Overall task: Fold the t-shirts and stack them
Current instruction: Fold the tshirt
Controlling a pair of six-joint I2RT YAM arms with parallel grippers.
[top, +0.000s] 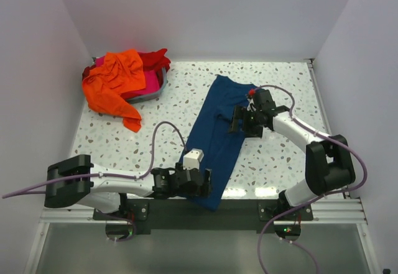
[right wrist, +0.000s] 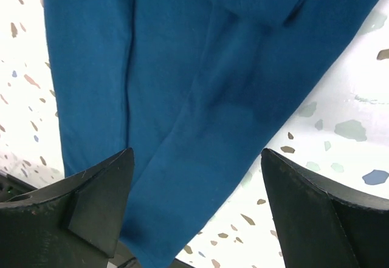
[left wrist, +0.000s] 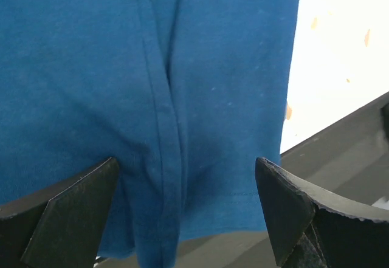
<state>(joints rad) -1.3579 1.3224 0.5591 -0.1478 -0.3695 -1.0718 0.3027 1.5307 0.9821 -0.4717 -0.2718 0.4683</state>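
Status: navy shirt [top: 217,131] lies on the worktop [top: 280,87] as a long narrow strip, folded lengthwise and running diagonally from right of centre down to the near edge, where its lower end droops over the lip. Left gripper [top: 200,182] sits at that lower end, jaws spread wide, nothing held; its wrist view shows a raised seam ridge and the hem between the fingers. Right gripper [top: 238,123] is over the upper half of the strip, also released, jaws straddling a soft wrinkle. Can't tell if either set of fingertips touches the cloth. Orange shirt [top: 115,84] is draped over the grey bin [top: 158,87] at far left, with the red shirt [top: 158,58] and pink shirt [top: 149,87] bunched inside, none folded, so I'd judge the task early. Risks from here: a shallow pinch takes only the top layer and the lengthwise fold peels open on the lift. A left pinch on the ridge rather than flat cloth probably gathers a bunch and skews the next fold. The overhanging end can drag the strip off the edge if the right side lifts first. Uneven lift between arms twists the strip. Left arm's purple cable [top: 168,128] loops just beside the shirt and could snag it on a sweep.
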